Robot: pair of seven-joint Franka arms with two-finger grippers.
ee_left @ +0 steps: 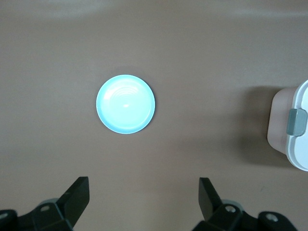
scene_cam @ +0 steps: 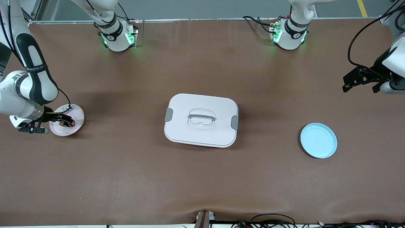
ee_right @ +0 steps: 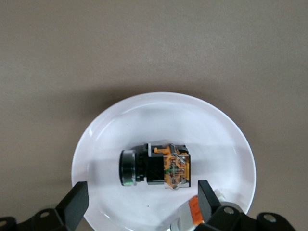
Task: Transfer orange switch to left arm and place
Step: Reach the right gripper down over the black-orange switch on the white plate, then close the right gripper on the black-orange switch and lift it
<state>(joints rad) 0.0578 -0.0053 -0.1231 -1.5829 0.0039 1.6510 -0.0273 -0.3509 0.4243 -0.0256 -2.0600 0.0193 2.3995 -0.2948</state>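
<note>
The orange switch (ee_right: 154, 166), a black cylinder with an orange see-through end, lies on its side on a pale pink plate (ee_right: 192, 115) at the right arm's end of the table. My right gripper (ee_right: 142, 187) hangs open low over that plate (scene_cam: 75, 111), its fingers on either side of the spot just beside the switch (scene_cam: 68, 123) and touching nothing. The white box (scene_cam: 190, 104) with grey clips sits mid-table. Up in the air over the left arm's end of the table, my left gripper (scene_cam: 360, 86) waits, open (ee_left: 143, 183) and empty.
A small clear-and-white piece with an orange bit (ee_right: 192, 211) also lies on the pink plate, partly hidden by one finger. A light blue plate (scene_cam: 318, 140) (ee_left: 126, 104) lies between the box (ee_left: 303, 149) and the left arm's end. Cables run along the table's near edge.
</note>
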